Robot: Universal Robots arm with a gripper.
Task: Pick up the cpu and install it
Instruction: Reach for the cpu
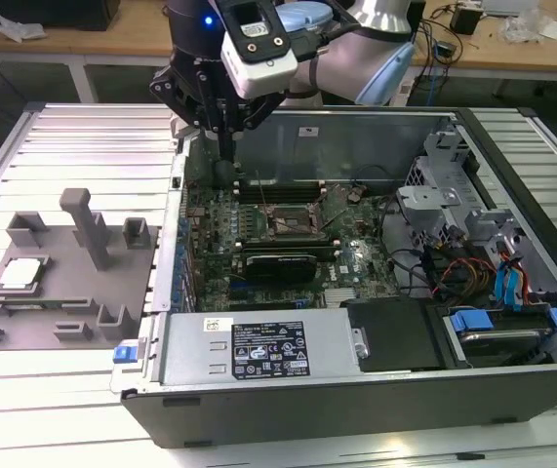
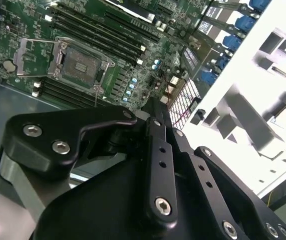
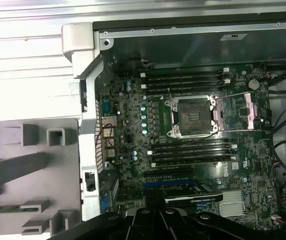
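Landmark: open dark-grey metal computer case [image 1: 356, 414], lying flat on the ribbed aluminium worktop [image 1: 83, 127] with its green motherboard [image 1: 210, 224] facing up.
Claw position: black two-fingered claw [image 1: 227, 156] hangs over the case's far corner on the exterior view's left. It points down above the motherboard's edge.
Claw state: closed. In the second wrist view the claw [image 2: 154, 106] has its fingers meeting at the tip, with nothing between them.
cpu: small flat square silvery-white cpu [image 1: 19, 274] lies flat in a recess of the grey plastic fixture plate [image 1: 63, 302]. It is outside the case, on the exterior view's left of it and well apart from the claw.
Fixture: upright grey posts [image 1: 83, 224] stand on the plate, between the cpu and the case.
Socket: black-framed square motherboard socket [image 3: 191, 116] sits near the middle of the case. Its metal load plate [image 3: 243, 111] is swung open just beside it, leaving the contact field exposed.
Memory: black memory slots [image 3: 188, 80] run in rows inside the case, on two opposite sides of the socket.
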